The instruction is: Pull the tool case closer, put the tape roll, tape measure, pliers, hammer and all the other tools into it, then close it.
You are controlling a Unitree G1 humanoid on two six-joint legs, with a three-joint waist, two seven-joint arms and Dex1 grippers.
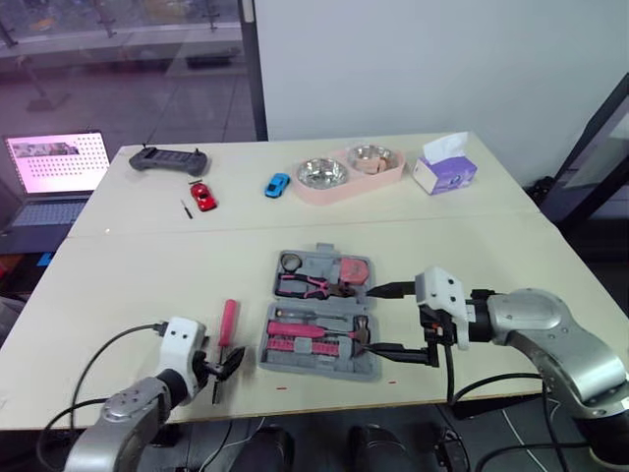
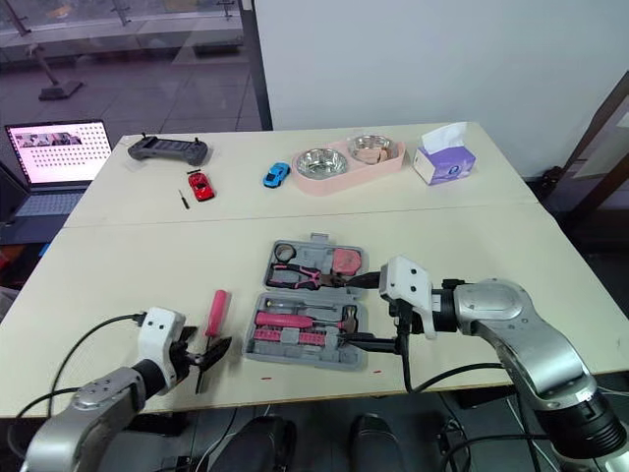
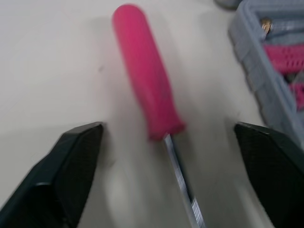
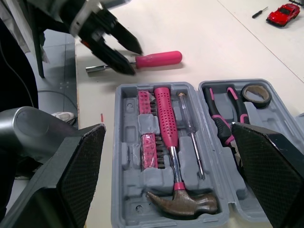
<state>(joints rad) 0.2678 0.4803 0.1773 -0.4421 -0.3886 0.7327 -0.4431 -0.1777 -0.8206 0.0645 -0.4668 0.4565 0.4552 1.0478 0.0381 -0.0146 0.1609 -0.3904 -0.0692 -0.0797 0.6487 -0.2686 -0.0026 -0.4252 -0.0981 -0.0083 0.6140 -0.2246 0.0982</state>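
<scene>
- Left wrist view: the left fingers (image 3: 71, 166) stand wide apart and grip nothing. One is on each side of the pink screwdriver (image 3: 147, 85), about where its smooth handle meets the bare metal shaft.
- That pink screwdriver lies flat on the pale surface (image 1: 147, 275), just to the left of the tool case (image 4: 122, 142) and apart from it, with its handle pointing away from the robot.
- The tool case is grey moulded plastic. It lies open and flat near the front edge of the surface, both halves cut with shaped recesses.
- In the nearer half sit the hammer (image 4: 167, 123), with a dimpled pink grip and a dark claw head, a clear-handled screwdriver (image 4: 190, 123) beside it, and pink bit blocks (image 4: 145, 102).
- In the farther half sit the tape roll (image 4: 256, 95), a dark ring in the left corner, the pliers (image 4: 223, 118) with black-and-pink handles, and the pink tape measure (image 1: 352, 270) on the right.
- The right fingers (image 4: 71, 166) are spread wide and empty at the case's right side, one near each half.
</scene>
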